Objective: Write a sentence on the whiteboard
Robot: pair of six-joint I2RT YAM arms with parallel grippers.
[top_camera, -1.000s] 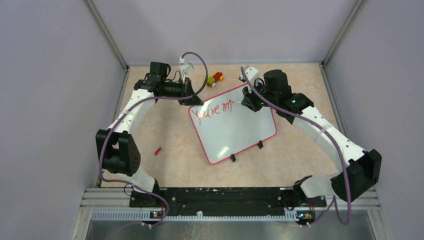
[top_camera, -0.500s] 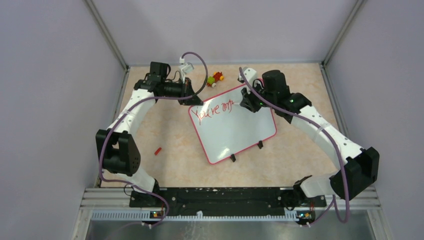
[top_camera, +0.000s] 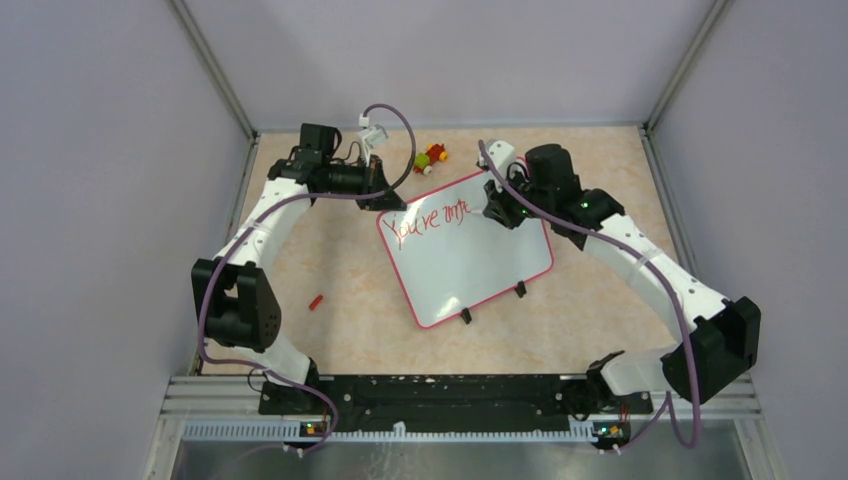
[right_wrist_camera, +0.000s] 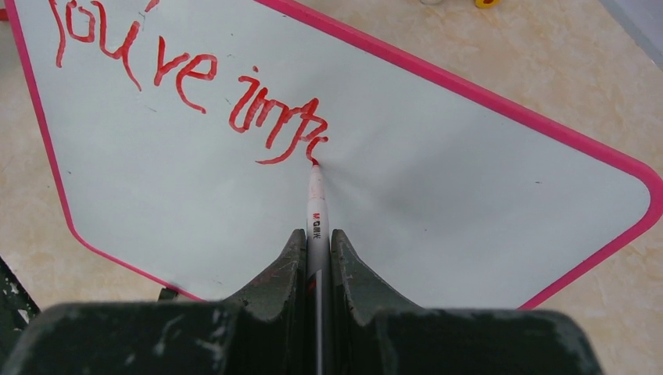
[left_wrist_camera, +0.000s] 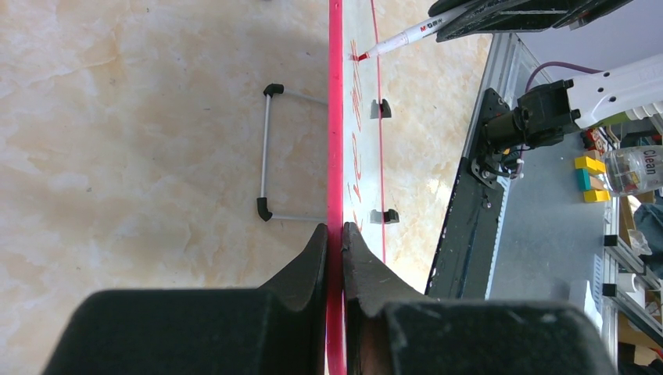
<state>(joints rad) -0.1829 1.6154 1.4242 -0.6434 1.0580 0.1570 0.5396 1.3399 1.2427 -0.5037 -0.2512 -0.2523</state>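
Note:
The whiteboard (top_camera: 470,265) lies tilted at mid-table, white with a pink-red rim (left_wrist_camera: 335,117). My left gripper (top_camera: 385,198) is shut on that rim at the board's far left corner, the jaws (left_wrist_camera: 335,228) pinching the thin edge. My right gripper (top_camera: 497,208) is shut on a white marker (right_wrist_camera: 316,205), which sticks out between the jaws (right_wrist_camera: 317,234). Its red tip touches the board surface (right_wrist_camera: 438,156). The sentence (right_wrist_camera: 188,74) reads "You're imp" plus a part-formed letter, in red slanted strokes (top_camera: 430,218). The marker (left_wrist_camera: 399,37) also shows in the left wrist view.
A small red cap (top_camera: 316,300) lies on the table left of the board. A coloured toy (top_camera: 431,156) sits at the back. Two black clips (top_camera: 520,290) (top_camera: 465,316) line the board's near edge. A wire stand (left_wrist_camera: 266,148) folds out behind it. Walls enclose three sides.
My right gripper has shifted slightly right along the line of writing, and a further red stroke has appeared after "imp". The left arm and the board have stayed still.

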